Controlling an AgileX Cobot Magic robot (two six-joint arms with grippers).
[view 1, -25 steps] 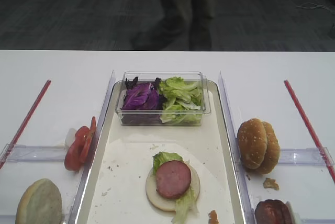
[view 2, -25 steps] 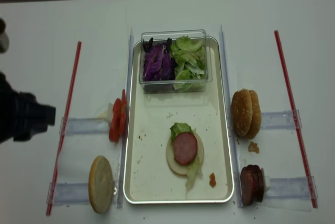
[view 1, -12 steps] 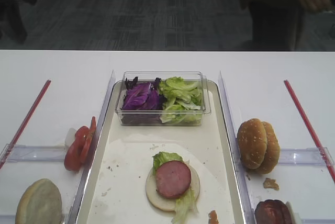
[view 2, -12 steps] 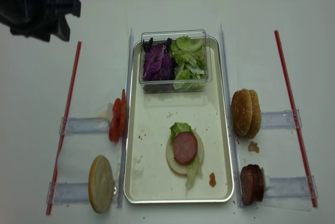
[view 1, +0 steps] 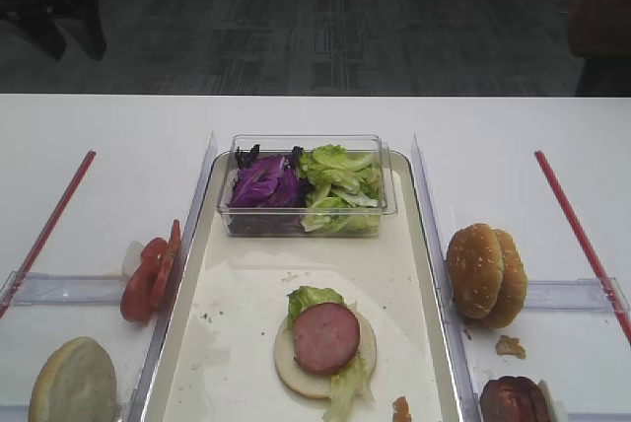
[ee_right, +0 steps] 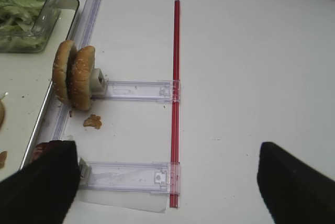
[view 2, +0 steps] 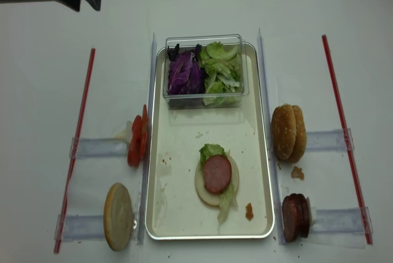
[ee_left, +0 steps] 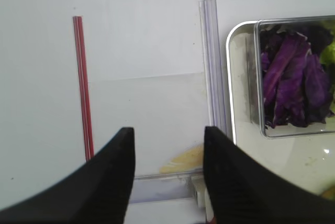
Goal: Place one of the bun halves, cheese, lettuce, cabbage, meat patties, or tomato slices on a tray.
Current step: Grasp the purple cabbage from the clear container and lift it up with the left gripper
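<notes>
While my left gripper (ee_left: 167,174) hangs over the table's left side, its two dark fingers (ee_left: 112,177) stand apart with bare table between them and nothing in the gap. Beneath it in the left wrist view run a red strip (ee_left: 82,85) and a clear rail (ee_left: 212,67) along the tray's left edge.

Starting at the table's left edge in the overhead view, the red strip lies lengthwise, then the tomato slices (view 2: 137,140) stand on edge against a clear holder, just outside the tray's left rim. Near the front left corner of the table a bun half (view 2: 118,215) stands on edge too.

The tray (view 2: 172,214) fills the middle. At its far end sits a clear plastic box (view 2: 204,70) holding the cabbage (view 2: 182,74) on the left and the lettuce (view 2: 222,74) on the right. Toward the tray's near end lies a stack: a pale bun base with green leaf and the pink meat patty (view 2: 217,173) on top.

Right of the tray, two bun halves (view 2: 288,133) stand together on edge, and the dark patties (view 2: 294,217) stand near the front right corner.

My right gripper (ee_right: 162,182) shows wide-spread fingers (ee_right: 39,187), holding nothing, over the table's right side.
</notes>
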